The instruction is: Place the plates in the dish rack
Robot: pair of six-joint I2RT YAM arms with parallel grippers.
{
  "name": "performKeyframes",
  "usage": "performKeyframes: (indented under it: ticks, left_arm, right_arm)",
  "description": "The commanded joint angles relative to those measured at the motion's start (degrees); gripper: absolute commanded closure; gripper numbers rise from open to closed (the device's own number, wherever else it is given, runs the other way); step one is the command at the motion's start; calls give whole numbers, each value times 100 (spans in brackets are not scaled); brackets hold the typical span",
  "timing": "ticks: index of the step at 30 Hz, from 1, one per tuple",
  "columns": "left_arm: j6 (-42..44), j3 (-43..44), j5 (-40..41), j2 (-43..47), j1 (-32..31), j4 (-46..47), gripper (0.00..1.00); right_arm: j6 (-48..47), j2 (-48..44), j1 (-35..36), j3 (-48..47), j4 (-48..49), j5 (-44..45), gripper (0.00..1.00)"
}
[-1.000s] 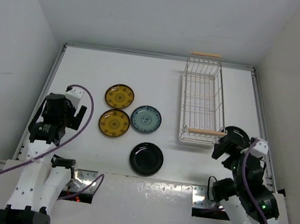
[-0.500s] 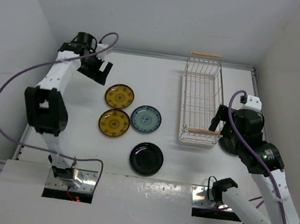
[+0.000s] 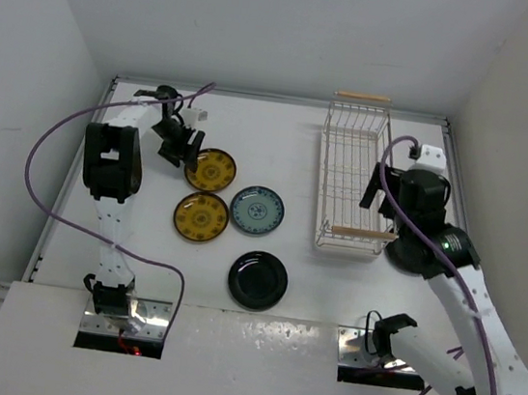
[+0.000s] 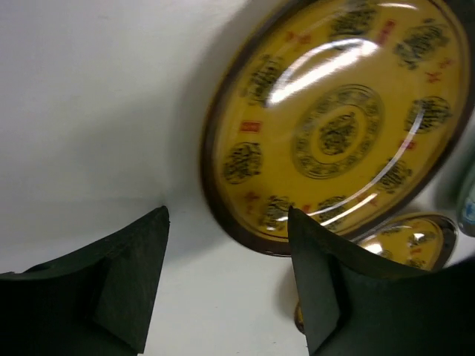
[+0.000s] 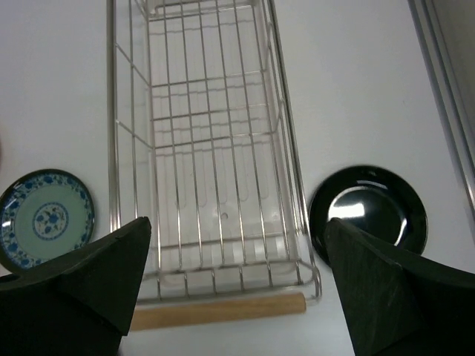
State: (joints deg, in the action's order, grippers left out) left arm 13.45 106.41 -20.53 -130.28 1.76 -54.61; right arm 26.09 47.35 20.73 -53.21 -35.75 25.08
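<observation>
While the left gripper (image 4: 228, 216) gapes, the amber plate (image 4: 334, 126) lies beyond.

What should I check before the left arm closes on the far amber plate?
1. Left jaws apart: ok, a gap shows in the wrist view.
2. Far amber-yellow patterned round plate lined up: ok, its rim lies in that gap.
3. Plate gripped: not ok, jaws not closed on it.
4. Second amber-yellow patterned plate clear of the jaws: cannot tell, it sits very close.
5. White wire dish rack free to receive: ok, nothing in it.
6. Right jaws out of the way: not ok, open above the rack's near end.
</observation>
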Motion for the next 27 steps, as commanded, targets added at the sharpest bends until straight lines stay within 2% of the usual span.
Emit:
performKeyframes:
  ticks: [1, 5, 7, 9, 13, 14, 15, 18, 21, 22, 27]
  left_arm:
    - [26, -313, -591, 65, -141, -15, 31]
    - [26, -490, -908, -102, -36, -67, 45]
    - [-27, -490, -1048, -208, -35, -67, 49]
    - [-141, -288, -1285, -375, 17, -138, 57]
    - [-247, -85, -1418, -507, 17, -138, 79]
    - [-299, 2, -1470, -507, 70, -138, 96]
    - [-369, 90, -1558, -507, 70, -138, 100]
    - [-440, 371, -1847, -507, 132, -138, 100]
    - [-370, 810, -2069, -183, 132, -77, 100]
    - [-370, 916, -2138, -78, 132, -76, 100]
    - [-160, 1338, -2507, 687, -131, 38, 100]
  right_arm:
    - [-543, 625, -25, -488, 885, 59, 1]
    - [-762, 1109, -25, -822, 1323, -205, 1]
    - [-754, 1241, -34, -779, 1403, -249, 1]
    - [-667, 1241, -34, -630, 1465, -232, 1]
    - [-482, 1110, -25, -313, 1571, -197, 1]
    - [-456, 1092, -25, -261, 1588, -179, 1]
    - [-429, 1092, -25, -208, 1588, -179, 1]
    - [-368, 1223, -34, -225, 1615, -284, 1]
    - [-315, 1487, -16, -242, 1729, -803, 1]
    - [-332, 1627, -8, -295, 1799, -1377, 1]
    - [-560, 2374, 273, -786, 2036, -2795, 2]
